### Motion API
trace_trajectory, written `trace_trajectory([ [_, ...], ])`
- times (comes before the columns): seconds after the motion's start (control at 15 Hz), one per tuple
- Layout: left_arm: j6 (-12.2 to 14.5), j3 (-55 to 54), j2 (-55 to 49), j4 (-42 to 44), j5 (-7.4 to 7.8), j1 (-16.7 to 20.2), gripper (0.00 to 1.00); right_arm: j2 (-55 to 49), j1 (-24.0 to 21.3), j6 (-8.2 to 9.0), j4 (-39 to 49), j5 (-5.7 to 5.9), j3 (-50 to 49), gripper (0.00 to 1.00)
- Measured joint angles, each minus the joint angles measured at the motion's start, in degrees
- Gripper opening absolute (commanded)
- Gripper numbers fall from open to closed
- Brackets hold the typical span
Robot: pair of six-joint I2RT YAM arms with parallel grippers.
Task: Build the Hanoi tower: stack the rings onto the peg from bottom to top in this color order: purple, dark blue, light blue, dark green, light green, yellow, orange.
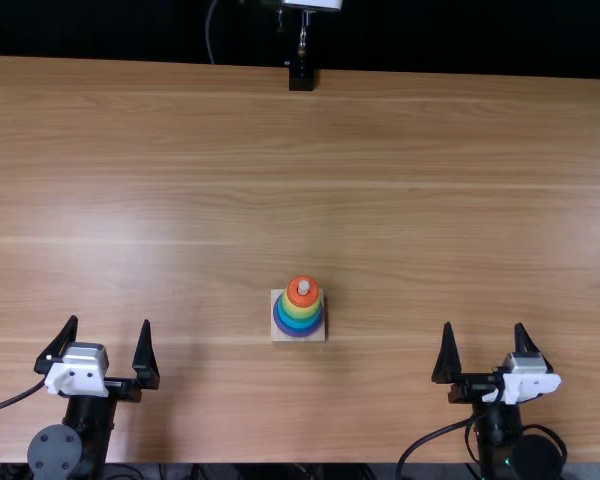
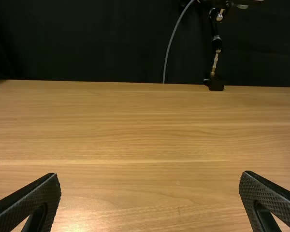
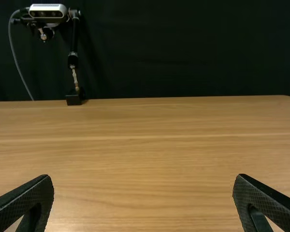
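On the wooden counter (image 1: 380, 180), we see the ring tower (image 1: 300, 310) nearer the near edge than the far; along that near edge, our left gripper (image 1: 112, 320) and right gripper (image 1: 484, 325) are released, spread wide.

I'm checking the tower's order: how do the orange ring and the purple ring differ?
The orange ring is smaller across than the purple ring. The orange ring sits topmost, around the pale peg; the purple ring lies lowest, on the square base. Both belong to one stack.
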Motion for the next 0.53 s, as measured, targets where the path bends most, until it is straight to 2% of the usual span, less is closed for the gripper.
trace_trajectory([
  [0.53,0.0,0.0,0.02,0.02,0.02,0.02,1.0,-0.02,0.0,0.02,-1.49,0.02,-0.04,1.0],
])
